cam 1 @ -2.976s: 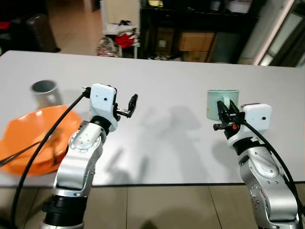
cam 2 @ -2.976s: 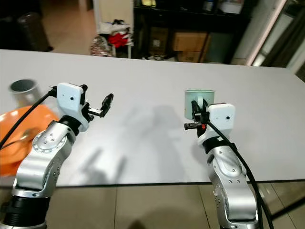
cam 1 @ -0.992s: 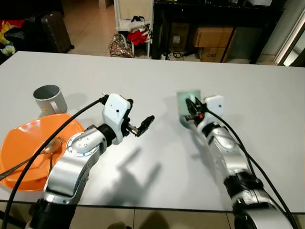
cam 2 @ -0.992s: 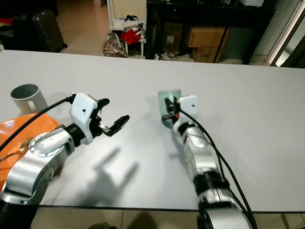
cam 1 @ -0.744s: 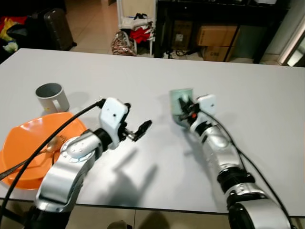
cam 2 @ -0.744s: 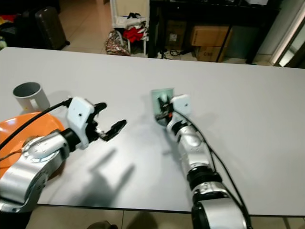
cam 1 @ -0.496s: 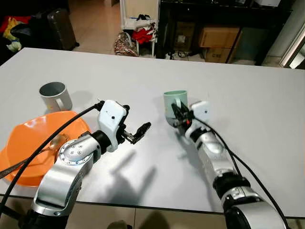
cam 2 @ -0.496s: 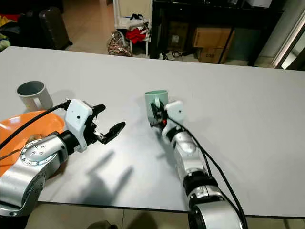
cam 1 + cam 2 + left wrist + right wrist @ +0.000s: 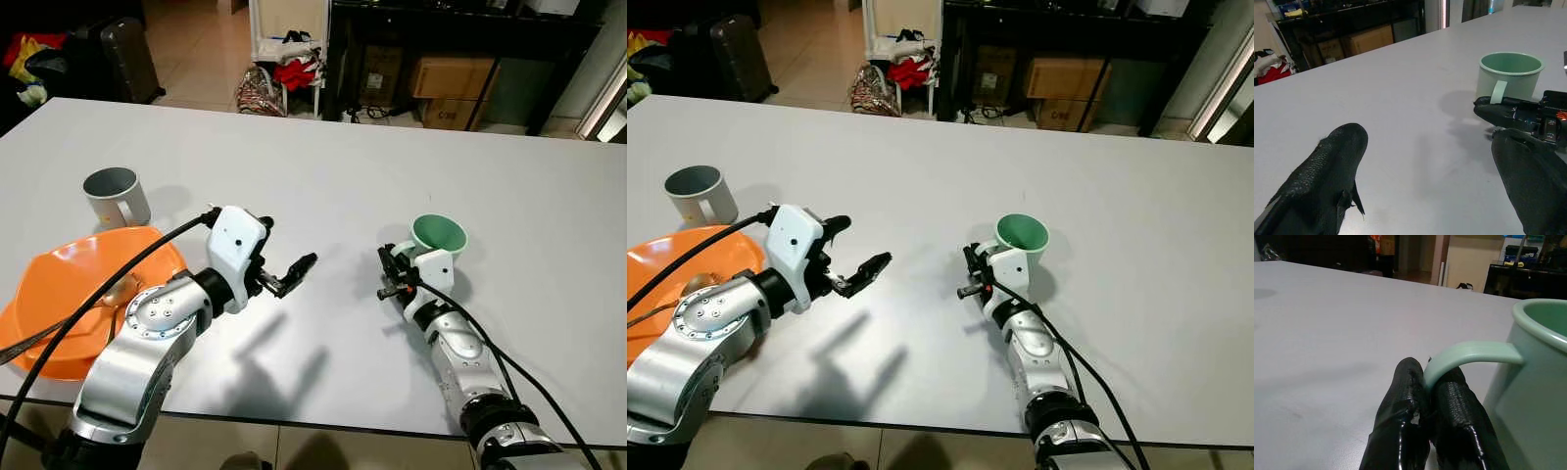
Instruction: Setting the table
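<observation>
White bench (image 9: 323,166) carries an orange plate (image 9: 59,284), cut off at the frame edge, holding a spoon (image 9: 103,297). Right tool (image 9: 1432,396) pinches the handle of the upright green mug (image 9: 438,245) (empty). Left tool (image 9: 292,274) hovers open. A grey mug (image 9: 116,196) stands behind the plate.

Background only: dark suitcase (image 9: 125,59) on the tan tiled floor (image 9: 196,39) at upper left, and a heap of red and white clothes with a patterned bag (image 9: 277,80) at upper centre beside a pale cabinet (image 9: 286,18). A black shelf unit (image 9: 460,49) spans the upper right, with cardboard boxes (image 9: 446,76) on its lower level. Pale vertical strip (image 9: 605,96) at the far right edge, can't tell what it is.
</observation>
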{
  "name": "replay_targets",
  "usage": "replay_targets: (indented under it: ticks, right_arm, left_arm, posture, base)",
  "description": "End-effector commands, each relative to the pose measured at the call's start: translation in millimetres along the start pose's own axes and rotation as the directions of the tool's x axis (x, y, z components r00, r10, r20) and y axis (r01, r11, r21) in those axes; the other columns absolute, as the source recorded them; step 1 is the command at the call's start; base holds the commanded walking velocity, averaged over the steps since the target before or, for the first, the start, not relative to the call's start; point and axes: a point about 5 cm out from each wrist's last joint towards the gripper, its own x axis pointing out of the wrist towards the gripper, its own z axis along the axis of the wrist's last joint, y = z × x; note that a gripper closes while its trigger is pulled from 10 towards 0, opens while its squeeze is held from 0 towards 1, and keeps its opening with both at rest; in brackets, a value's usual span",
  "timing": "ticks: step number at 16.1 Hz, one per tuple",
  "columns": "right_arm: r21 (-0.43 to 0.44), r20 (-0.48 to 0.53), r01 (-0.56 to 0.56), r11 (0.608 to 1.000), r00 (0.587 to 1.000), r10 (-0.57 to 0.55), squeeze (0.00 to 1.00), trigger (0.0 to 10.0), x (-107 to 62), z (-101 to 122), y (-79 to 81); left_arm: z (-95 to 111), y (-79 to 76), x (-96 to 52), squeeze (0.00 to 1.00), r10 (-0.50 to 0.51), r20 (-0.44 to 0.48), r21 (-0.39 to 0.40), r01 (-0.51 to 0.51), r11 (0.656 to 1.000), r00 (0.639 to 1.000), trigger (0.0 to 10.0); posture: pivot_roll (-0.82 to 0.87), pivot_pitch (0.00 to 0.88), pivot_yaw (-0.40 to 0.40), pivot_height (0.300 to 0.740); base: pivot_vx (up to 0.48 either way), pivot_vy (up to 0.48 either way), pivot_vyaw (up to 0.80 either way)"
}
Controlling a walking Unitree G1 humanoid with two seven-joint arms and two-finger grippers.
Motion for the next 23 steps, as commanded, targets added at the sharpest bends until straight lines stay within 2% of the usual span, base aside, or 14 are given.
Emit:
replay_targets:
  ticks: [1, 5, 8, 9, 10, 14, 19, 23]
  right_arm:
    - [0.002, 0.011, -0.001, 1.000, 1.000, 0.001, 0.00, 10.0, 0.2, 3, -3.5]
    - [-0.043, 0.030, -0.097, 0.994, 0.995, 0.098, 0.00, 10.0, 19.4, 20, -1.4]
    - [-0.082, -0.021, -0.171, 0.982, 0.985, 0.170, 0.00, 10.0, 31.1, 26, 0.5]
    - [-0.092, -0.040, -0.171, 0.981, 0.985, 0.168, 0.89, 10.0, 32.0, 25, -1.7]
    - [-0.090, -0.064, -0.162, 0.983, 0.986, 0.157, 1.00, 10.0, 30.4, 22, -4.5]
    - [-0.093, -0.103, -0.146, 0.985, 0.985, 0.136, 1.00, 10.0, 16.6, 5, -5.2]
    - [-0.088, -0.017, -0.148, 0.985, 0.989, 0.147, 1.00, 10.0, 0.6, 5, -8.6]
    - [-0.085, 0.042, -0.141, 0.986, 0.989, 0.145, 1.00, 10.0, -21.6, 4, -8.9]
  left_arm:
    - [3, -2.0, 1.5, 0.00, -0.024, 0.009, 0.011, 0.024, 1.000, 1.000, 10.0]
    - [4, 3.2, 1.3, 0.00, 0.017, 0.010, 0.022, -0.017, 1.000, 1.000, 10.0]
    - [4, 6.8, -2.0, 0.00, 0.055, 0.006, 0.028, -0.055, 0.998, 0.998, 10.0]
    - [4, 6.9, -3.2, 0.00, 0.062, 0.005, 0.027, -0.062, 0.998, 0.998, 10.0]
    - [3, 5.9, -4.8, 0.00, 0.068, 0.002, 0.020, -0.068, 0.997, 0.998, 10.0]
    - [1, 1.6, -5.5, 0.00, 0.055, 0.004, 0.009, -0.055, 0.998, 0.999, 10.0]
    - [3, -0.8, -1.0, 0.00, -0.003, 0.008, 0.019, 0.002, 1.000, 1.000, 10.0]
    - [3, -4.9, 3.8, 0.00, -0.056, 0.001, 0.032, 0.056, 0.998, 0.998, 10.0]
  posture:
    - [0.13, 0.000, -0.005, 0.740]
    - [0.14, 0.000, -0.007, 0.740]
    - [0.16, 0.000, -0.007, 0.740]
    - [0.17, 0.000, -0.013, 0.740]
    - [0.17, 0.000, -0.013, 0.740]
    - [0.16, 0.000, -0.021, 0.740]
    - [0.14, 0.000, -0.003, 0.740]
    - [0.11, 0.000, 0.013, 0.740]
  base:
    - [0.000, 0.000, 0.00]
    - [0.000, 0.000, 0.00]
    - [0.000, 0.000, 0.00]
    - [0.000, 0.000, 0.00]
    - [0.000, 0.000, 0.00]
    - [0.000, 0.000, 0.00]
    - [0.000, 0.000, 0.00]
    - [0.000, 0.000, 0.00]
